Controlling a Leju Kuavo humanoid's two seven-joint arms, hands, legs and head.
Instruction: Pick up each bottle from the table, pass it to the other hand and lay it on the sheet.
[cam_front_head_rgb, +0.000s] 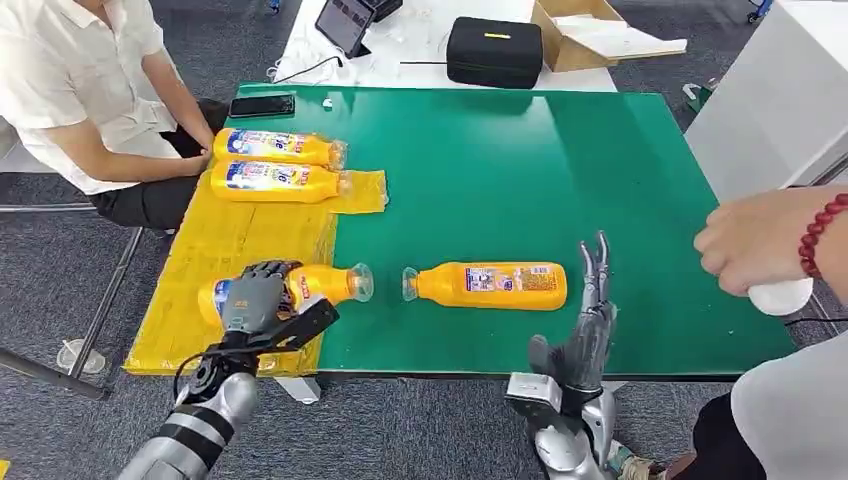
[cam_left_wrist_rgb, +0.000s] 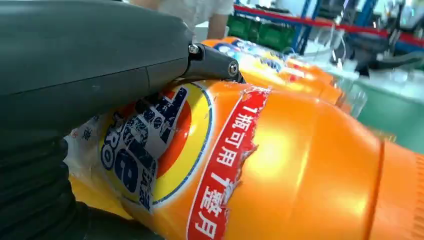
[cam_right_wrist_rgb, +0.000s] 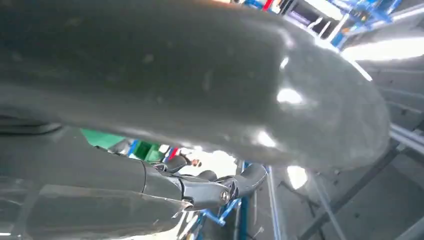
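Far left, at nine o'clock of the green table (cam_front_head_rgb: 560, 140), the yellow sheet (cam_front_head_rgb: 215, 245) already carried two bottles (cam_front_head_rgb: 275, 165) lying side by side at its far end, near a seated person (cam_front_head_rgb: 85, 80). At the sheet's near end, about seven o'clock, the left hand (cam_front_head_rgb: 255, 297) sat over a third bottle (cam_front_head_rgb: 300, 285), fingers wrapped across its labelled body; the bottle lay flat with its clear cap poking just over the sheet's edge toward three o'clock. The left wrist view confirmed it: the thumb (cam_left_wrist_rgb: 212, 62) pressed right against the torn label, orange plastic hard up to the palm.

By my read, this was the laying-down step, and the job was to let go cleanly. The bottle was round and would have rolled, so the fingers wanted to open slowly and lift straight up, without dragging it off the sheet's edge. Nudging it a touch toward nine o'clock first would have kept the cap fully on the yellow.

Moving to centre, a fourth bottle (cam_front_head_rgb: 490, 285) lay on bare green, cap pointing at nine o'clock, almost cap to cap with the held one. Just beside its base, at five o'clock, the right hand (cam_front_head_rgb: 585, 330) stood upright with fingers straight and parted, holding nothing. Far right, another person's hand (cam_front_head_rgb: 755, 245) rested at the table edge on something white.
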